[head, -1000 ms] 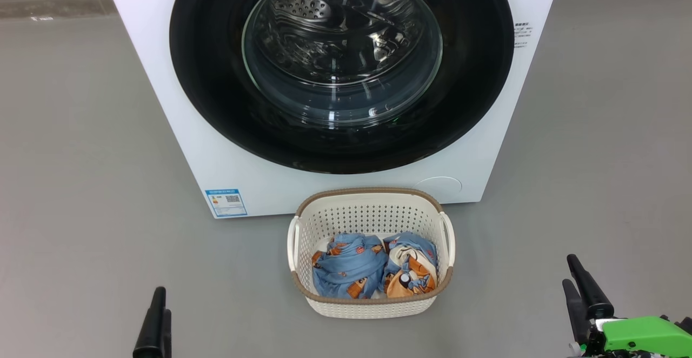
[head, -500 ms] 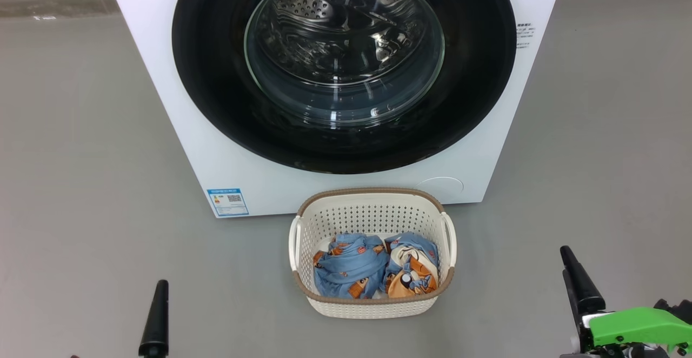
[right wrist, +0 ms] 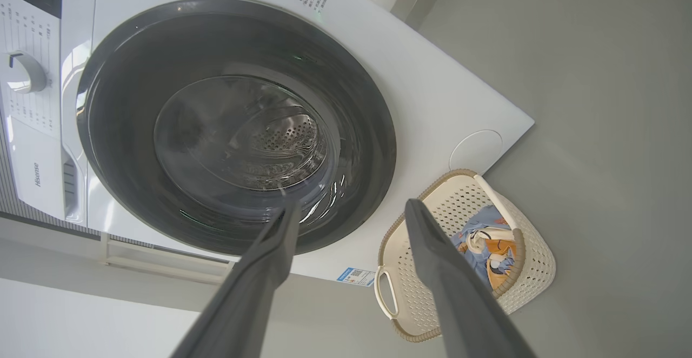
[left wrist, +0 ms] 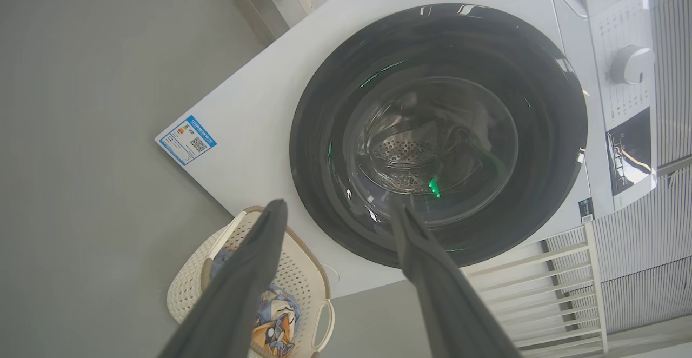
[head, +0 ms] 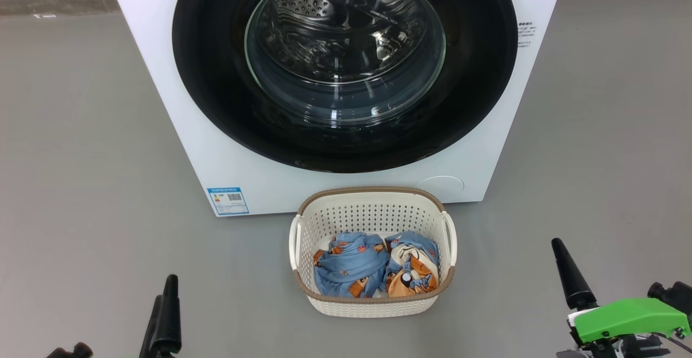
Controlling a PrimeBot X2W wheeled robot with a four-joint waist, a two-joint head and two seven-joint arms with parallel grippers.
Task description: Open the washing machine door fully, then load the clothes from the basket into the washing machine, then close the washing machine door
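Left hand (left wrist: 339, 206), right hand (right wrist: 352, 205): both spread wide, empty, touching nothing.

floor (head: 75, 131): smooth grey | white slatted rack (left wrist: 594, 287): against ribbed wall (left wrist: 670, 50)

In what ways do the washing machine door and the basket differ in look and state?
The washing machine door is round, with a glossy black rim and clear glass; the basket is rectangular, cream and perforated, with a brown rim. The door is shut on the washing machine; the basket is open on top and holds the clothes. Both lie straight ahead in the head view.
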